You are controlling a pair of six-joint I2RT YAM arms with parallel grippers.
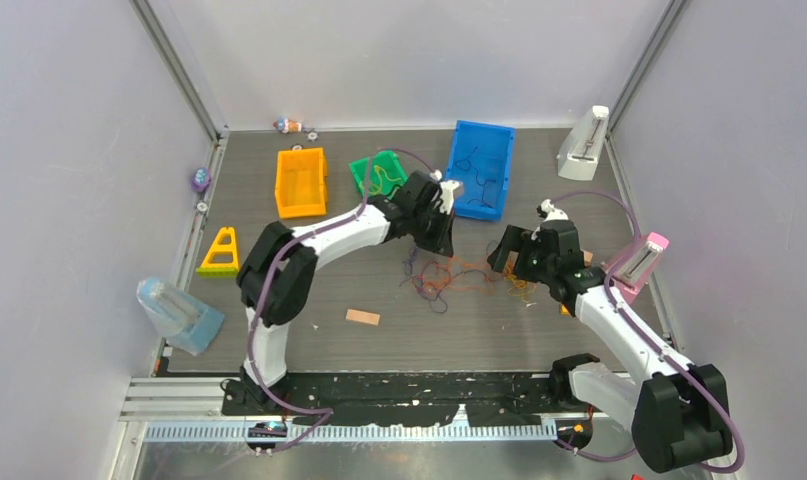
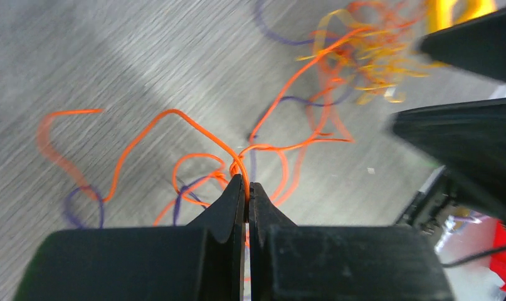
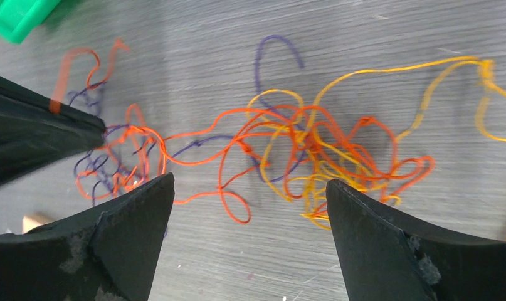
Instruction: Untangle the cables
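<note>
A tangle of orange (image 1: 469,268), purple (image 1: 419,285) and yellow (image 1: 519,290) cables lies mid-table. My left gripper (image 1: 434,245) is at the tangle's left end. In the left wrist view it (image 2: 246,188) is shut on an orange cable (image 2: 175,113), with purple loops (image 2: 81,207) beside it and the yellow clump (image 2: 375,63) farther off. My right gripper (image 1: 509,255) hovers at the tangle's right end. In the right wrist view it (image 3: 250,188) is open and empty above orange (image 3: 237,116), yellow (image 3: 388,69) and purple (image 3: 278,41) strands.
A blue bin (image 1: 484,170) with cables, a green bin (image 1: 377,172) and an orange bin (image 1: 301,182) stand at the back. A yellow triangle (image 1: 220,252), a wood block (image 1: 362,318), a clear container (image 1: 177,315) and a pink holder (image 1: 639,262) lie around.
</note>
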